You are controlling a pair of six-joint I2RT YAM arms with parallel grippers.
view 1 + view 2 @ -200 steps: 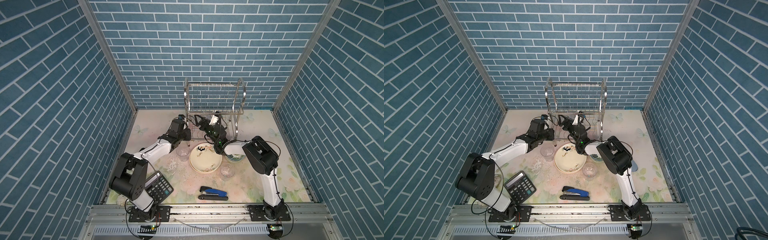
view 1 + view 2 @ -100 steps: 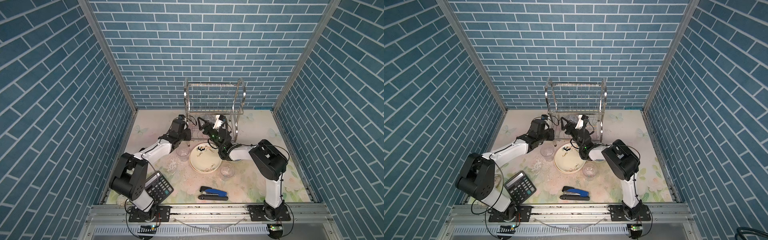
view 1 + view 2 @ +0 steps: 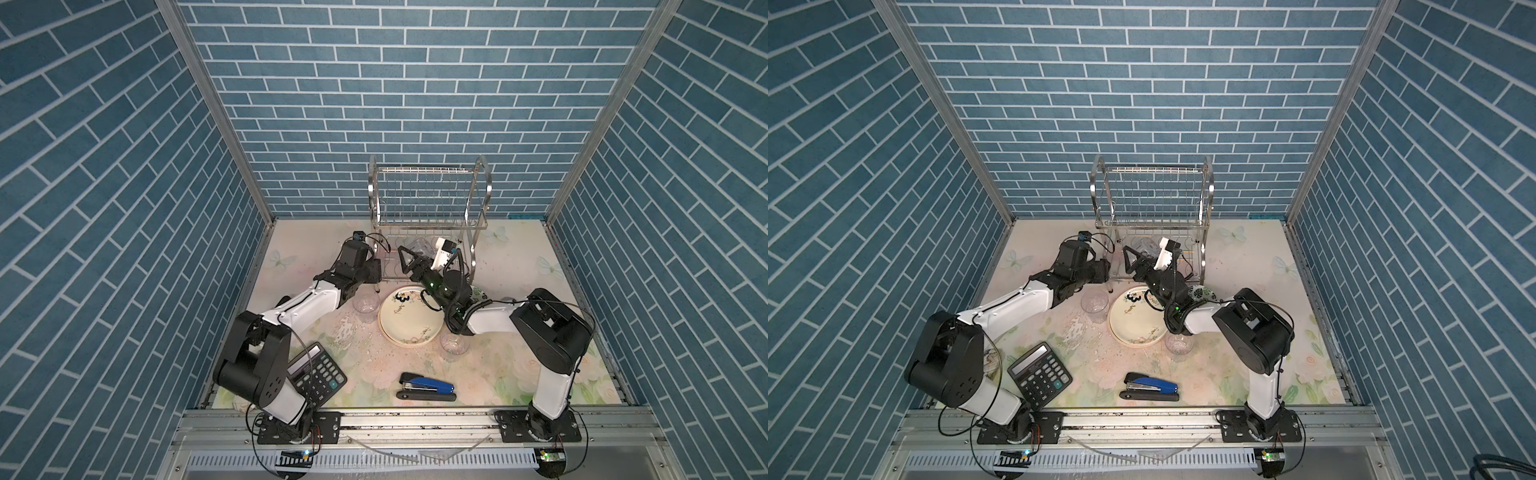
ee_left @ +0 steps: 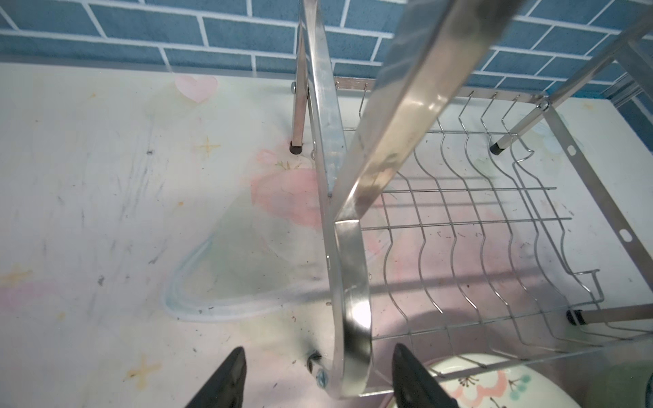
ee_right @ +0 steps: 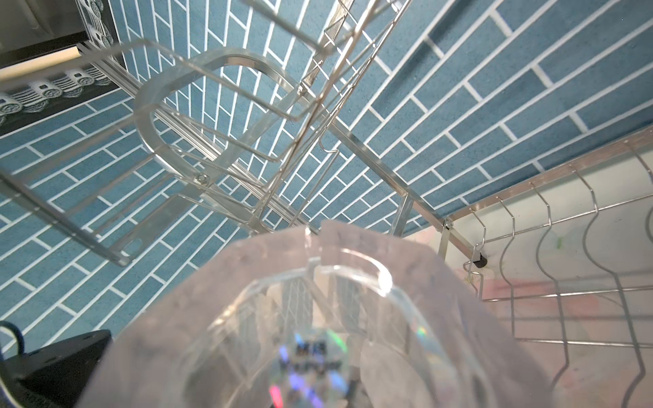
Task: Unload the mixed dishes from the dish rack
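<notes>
The steel dish rack (image 3: pixel 428 195) (image 3: pixel 1152 195) stands at the back. My left gripper (image 3: pixel 376 272) (image 4: pixel 318 348) is open. Its fingers straddle the foot of the rack's arched side frame (image 4: pixel 349 282) without touching it. My right gripper (image 3: pixel 415 251) reaches into the lower tier, shut on a clear tumbler (image 3: pixel 420 246) (image 5: pixel 318 318), which hides its fingers in the right wrist view. On the mat lie a cream floral plate (image 3: pixel 409 322) (image 4: pixel 494 381) on top of a stack, two clear tumblers (image 3: pixel 365 305) (image 3: pixel 453 345) and a green-leaf bowl (image 3: pixel 478 295).
A black calculator (image 3: pixel 318 372) lies at the front left beside the left arm's base. A blue stapler (image 3: pixel 426 386) lies at the front middle. The blue brick walls close in on three sides, and the rack's upper tier (image 5: pixel 247 148) hangs over the right gripper.
My left gripper's jaws have opened wide around the rack's side frame. My right arm's elbow has swung right, and its gripper with the tumbler has shifted toward the front inside the rack.
</notes>
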